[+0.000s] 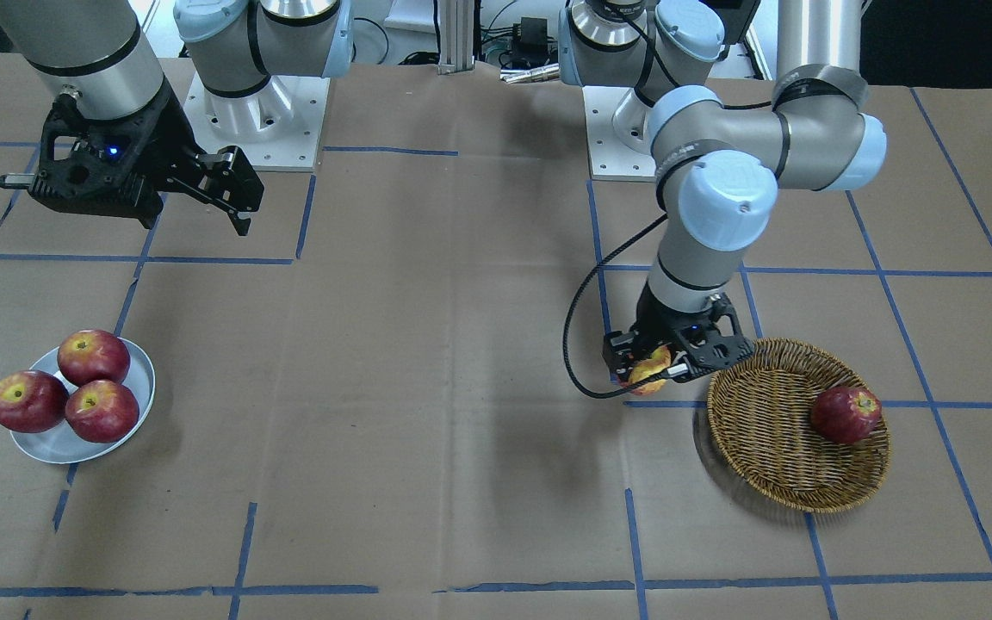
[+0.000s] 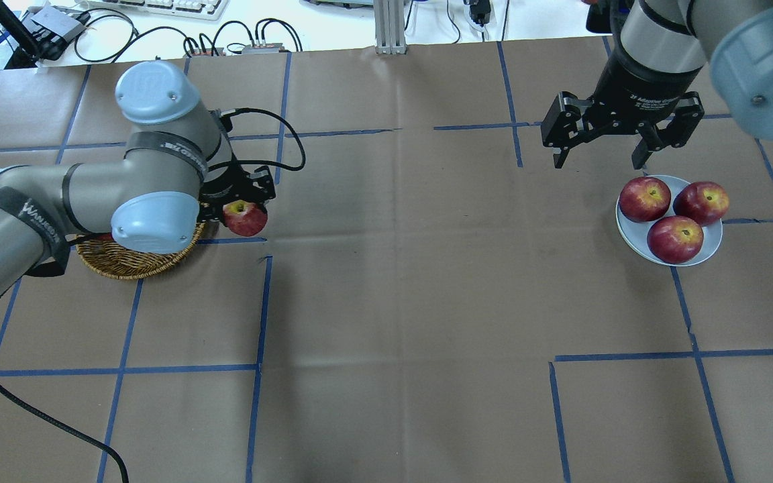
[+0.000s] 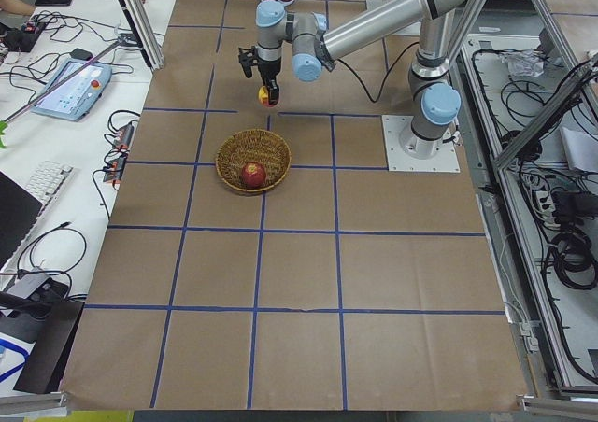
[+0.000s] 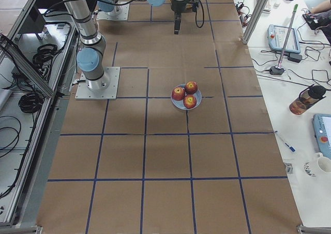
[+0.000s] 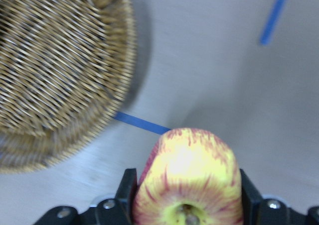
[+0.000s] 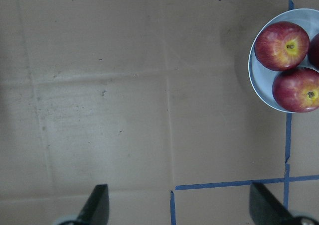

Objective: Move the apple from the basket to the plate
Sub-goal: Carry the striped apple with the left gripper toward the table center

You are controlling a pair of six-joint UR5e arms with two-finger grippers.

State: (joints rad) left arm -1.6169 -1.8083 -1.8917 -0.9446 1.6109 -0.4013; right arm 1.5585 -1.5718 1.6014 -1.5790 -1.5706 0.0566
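My left gripper (image 1: 653,365) is shut on the paler, yellow-streaked apple (image 1: 647,372) and holds it above the table just outside the rim of the wicker basket (image 1: 754,405). The left wrist view shows the apple (image 5: 189,177) between both fingers, with the basket (image 5: 55,70) at upper left. From overhead the apple (image 2: 245,218) sits at the basket's (image 2: 131,263) right edge. The pale plate (image 2: 629,231) lies at the far right. My right gripper (image 2: 599,161) is open and empty, hovering just behind the plate (image 6: 259,80).
One dark red apple (image 1: 845,415) remains in the basket. Three dark red apples (image 1: 93,356) fill the plate (image 1: 48,443). A black cable (image 1: 578,344) loops from my left wrist. The arm bases (image 1: 255,120) stand at the table's back edge.
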